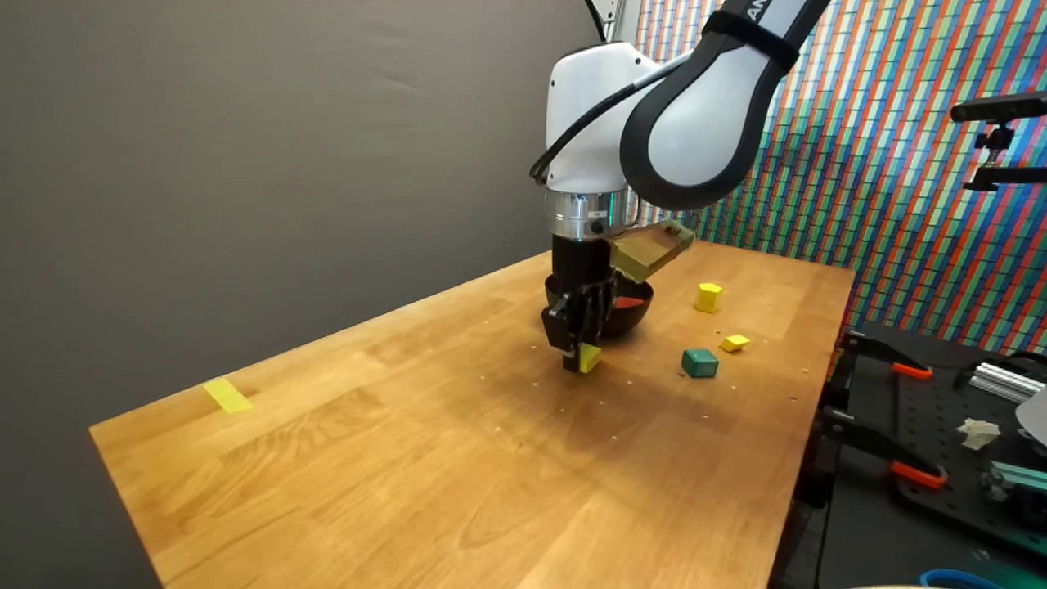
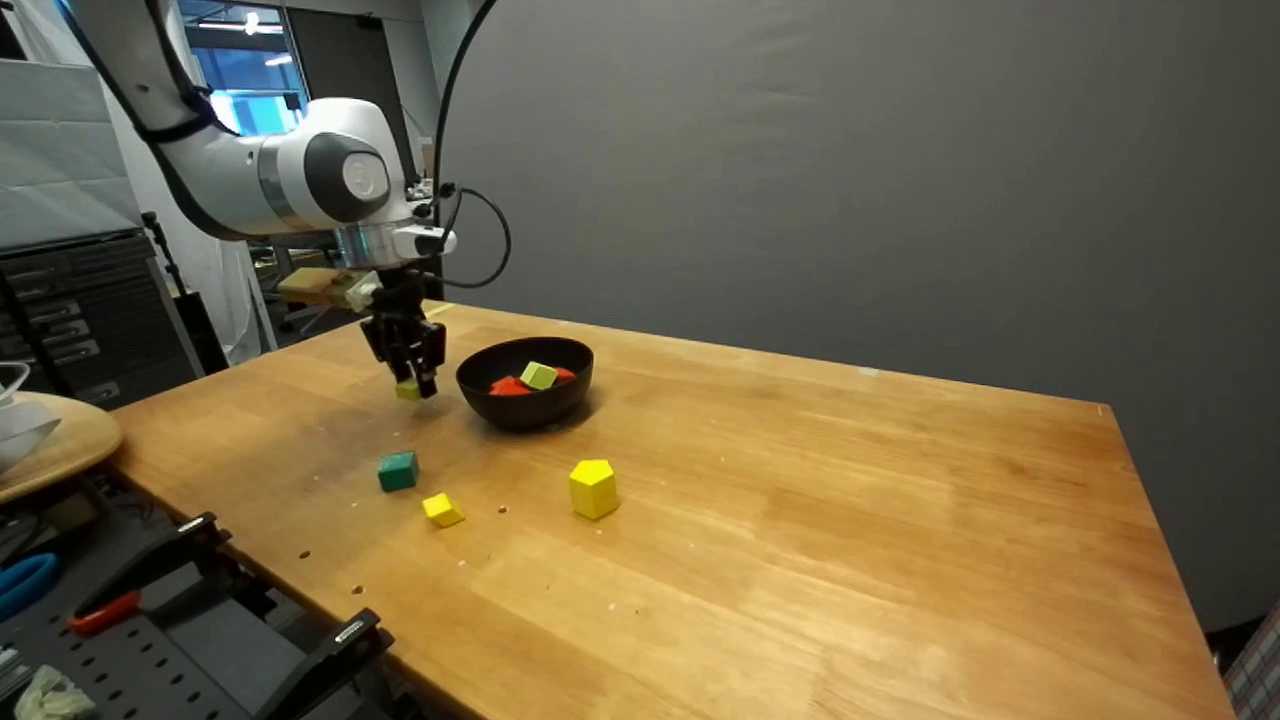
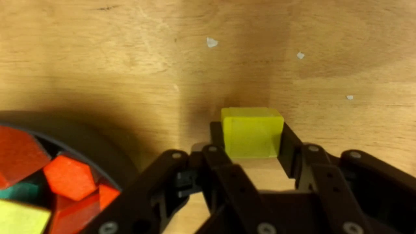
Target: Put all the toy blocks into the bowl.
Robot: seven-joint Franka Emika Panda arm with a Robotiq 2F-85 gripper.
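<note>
Here's the gripper (image 3: pixel 252 135), down low over the wooden table (image 2: pixel 820 520), and its jaws are clamped on a yellow-green block (image 3: pixel 253 139), snug against it from both sides! The block is right down near the wood, though whether it touches, I cannot tell. Just beside it stands the black bowl (image 2: pixel 530 413), upright, and look at the crowd in there: red blocks (image 3: pixel 70 178), a teal piece (image 3: pixel 22 192) partly hidden in the wrist view, and a pale yellow block (image 2: pixel 538 376) sitting tilted among the reds. Over to both exterior views, and three more are out on the tabletop: a dark green block (image 2: pixel 398 471), a small yellow block (image 2: pixel 443 511) lying near it, and a five-sided yellow block (image 2: pixel 594 490) standing farther off, well apart from the gripper. In an exterior view, a flat yellow strip (image 1: pixel 227 395) lies close to the table's edge, while the white arm (image 1: pixel 695 123) reaches in from above
</note>
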